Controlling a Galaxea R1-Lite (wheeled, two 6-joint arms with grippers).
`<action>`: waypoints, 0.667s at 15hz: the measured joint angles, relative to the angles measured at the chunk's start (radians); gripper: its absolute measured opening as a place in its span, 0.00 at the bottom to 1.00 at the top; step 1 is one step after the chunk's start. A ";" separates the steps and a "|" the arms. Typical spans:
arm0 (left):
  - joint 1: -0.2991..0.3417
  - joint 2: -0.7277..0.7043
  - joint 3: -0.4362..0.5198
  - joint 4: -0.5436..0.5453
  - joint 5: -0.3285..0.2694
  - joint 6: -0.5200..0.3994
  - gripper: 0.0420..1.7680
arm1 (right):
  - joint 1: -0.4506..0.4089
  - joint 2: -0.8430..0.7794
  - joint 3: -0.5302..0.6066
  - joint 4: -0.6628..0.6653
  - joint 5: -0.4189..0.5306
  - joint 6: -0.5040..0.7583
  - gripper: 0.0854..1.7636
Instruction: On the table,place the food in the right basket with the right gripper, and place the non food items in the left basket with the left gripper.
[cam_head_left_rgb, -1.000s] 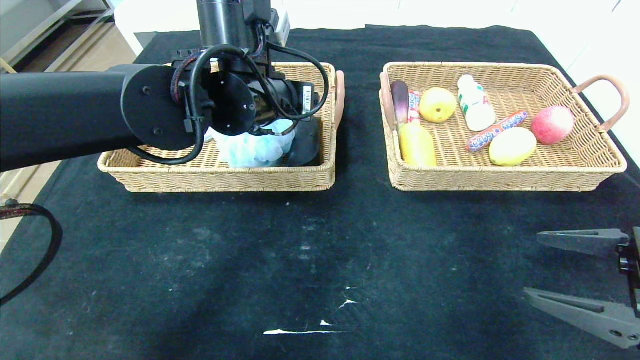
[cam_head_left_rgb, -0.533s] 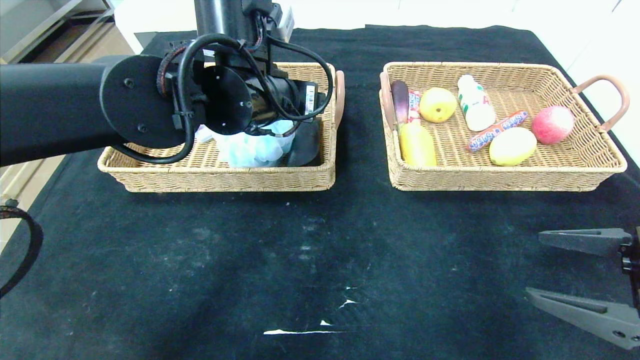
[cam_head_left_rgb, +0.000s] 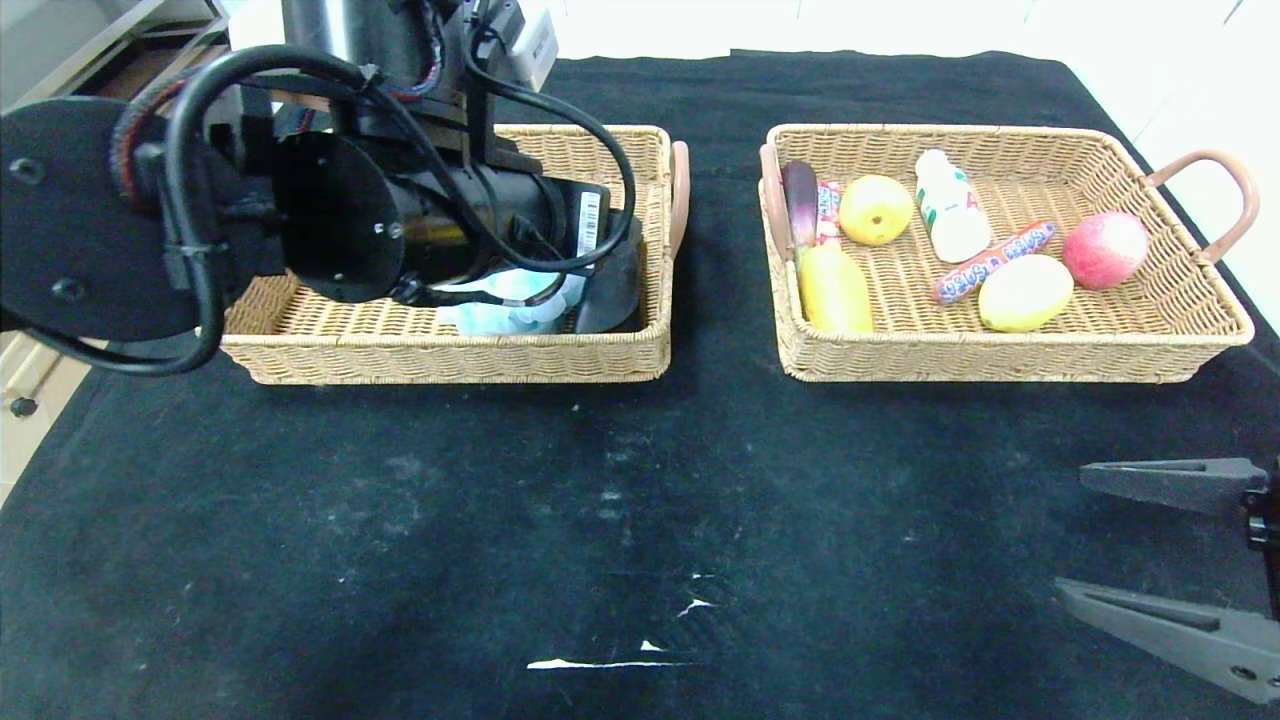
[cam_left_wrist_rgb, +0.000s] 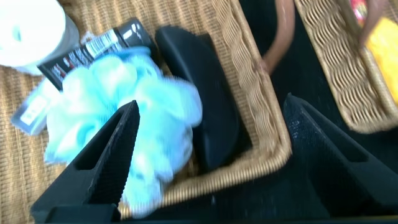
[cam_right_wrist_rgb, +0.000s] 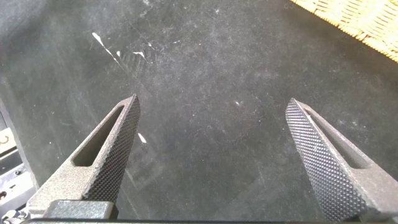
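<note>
Clearly, we had our left gripper (cam_left_wrist_rgb: 208, 158) spread wide over the near right corner of the left basket (cam_head_left_rgb: 450, 355), holding nothing. Beneath it lay the pale blue bath sponge (cam_left_wrist_rgb: 124, 127), with a black curved item (cam_left_wrist_rgb: 205, 124) touching it against the basket's right wall, and a dark tube (cam_left_wrist_rgb: 93, 50) and a white round container (cam_left_wrist_rgb: 28, 31) further in. Our right gripper (cam_head_left_rgb: 1170, 575) hung parked with its fingers wide apart above the bare cloth near the table's near right corner, empty.

The right basket (cam_head_left_rgb: 1000, 360) held the food: an eggplant (cam_head_left_rgb: 798, 195), a corn cob (cam_head_left_rgb: 833, 290), a yellow pear (cam_head_left_rgb: 875, 208), a white bottle (cam_head_left_rgb: 950, 205), a sausage stick (cam_head_left_rgb: 992, 260), a lemon (cam_head_left_rgb: 1025, 292) and a red apple (cam_head_left_rgb: 1105, 250). We saw nothing loose on the table (cam_head_left_rgb: 600, 500), so we judged the sorting close to done.

What could go wrong: one finger (cam_left_wrist_rgb: 99, 168) sat well above the sponge, but if it came down the mesh could snag on the textured pad and be dragged out as the arm lifts. The other finger hung near the basket's wall and could catch the rim and shift the basket.

In the head view our left arm covered most of the left basket, so we could not tell everything inside it. The wrist view cut off the white container, and we could not name the black item.
</note>
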 joint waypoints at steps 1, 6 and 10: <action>-0.005 -0.039 0.055 -0.001 -0.019 0.001 0.95 | 0.002 -0.001 0.001 0.000 0.000 0.000 0.97; -0.045 -0.269 0.377 -0.010 -0.081 0.004 0.96 | 0.007 -0.002 0.003 0.000 0.001 0.000 0.97; -0.054 -0.425 0.621 -0.076 -0.161 0.036 0.96 | 0.013 0.003 0.006 0.000 0.001 0.000 0.97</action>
